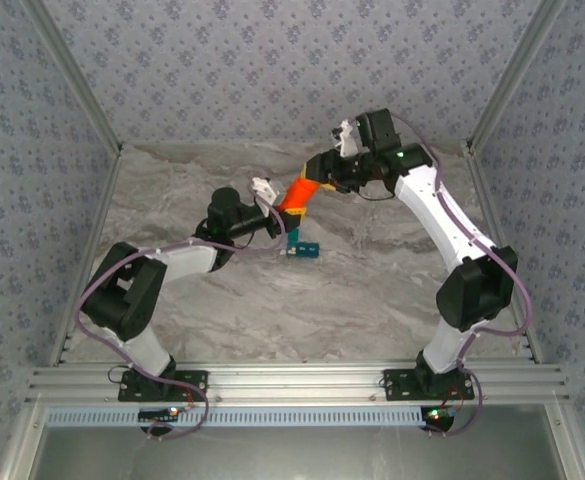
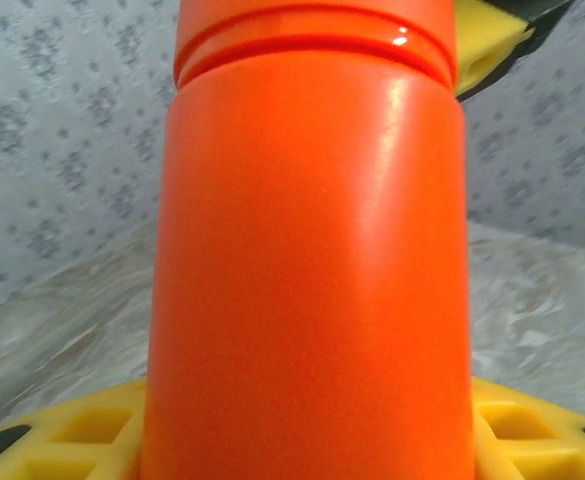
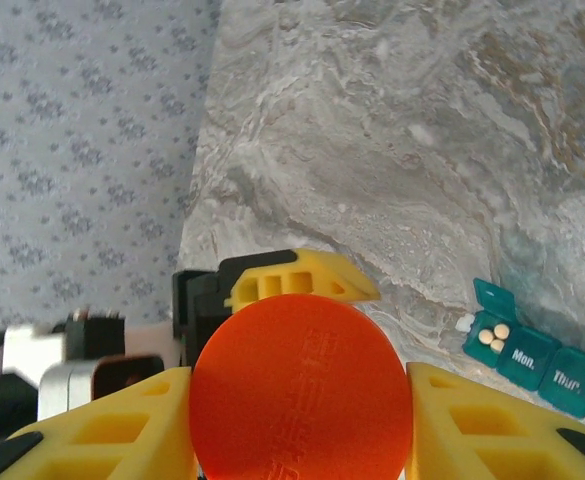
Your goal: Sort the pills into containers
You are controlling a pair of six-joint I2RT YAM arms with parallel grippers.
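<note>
The left pincer (image 2: pixel 307 435) grips the body of the orange bottle (image 1: pixel 297 196), its jaws partly apart, and holds it tilted above the bench (image 1: pixel 372 290). The right pincer (image 3: pixel 302 440) presses both yellow fingers against the cap (image 3: pixel 300 370). The teal containers (image 1: pixel 303 250) lie on the bench just below the left pincer, with one lid up and pills (image 3: pixel 493 336) inside.

The left arm (image 1: pixel 172 262) and right arm (image 1: pixel 442 215) had white shells, black joints and lilac cables; the fingers (image 3: pixel 112 430) were yellow, webbed plastic.
</note>
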